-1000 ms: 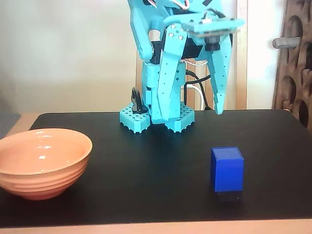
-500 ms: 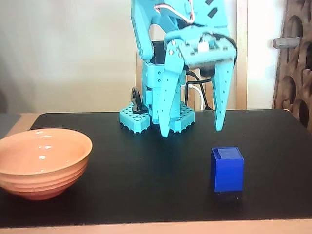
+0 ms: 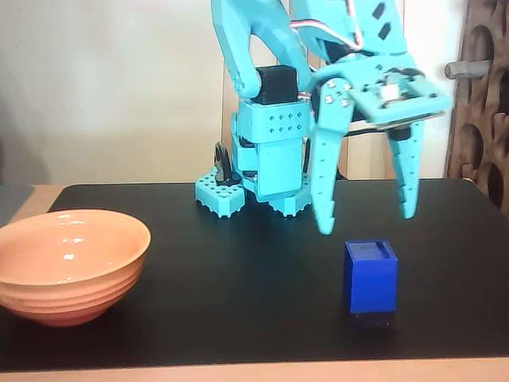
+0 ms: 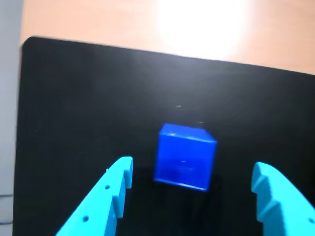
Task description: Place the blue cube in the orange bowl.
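The blue cube (image 3: 371,276) stands on the black mat at the right front in the fixed view. It also shows in the wrist view (image 4: 184,156), between the two finger tips but farther out. My turquoise gripper (image 3: 367,216) hangs open above and just behind the cube, fingers pointing down, not touching it. In the wrist view the gripper (image 4: 192,177) is wide open and empty. The orange bowl (image 3: 67,263) sits at the left front of the mat, empty, far from the cube.
The black mat (image 3: 238,263) covers a wooden table. The arm's turquoise base (image 3: 262,171) stands at the back middle. A brown carved panel (image 3: 485,103) is at the right edge. The mat's edge (image 4: 22,98) shows at the left in the wrist view.
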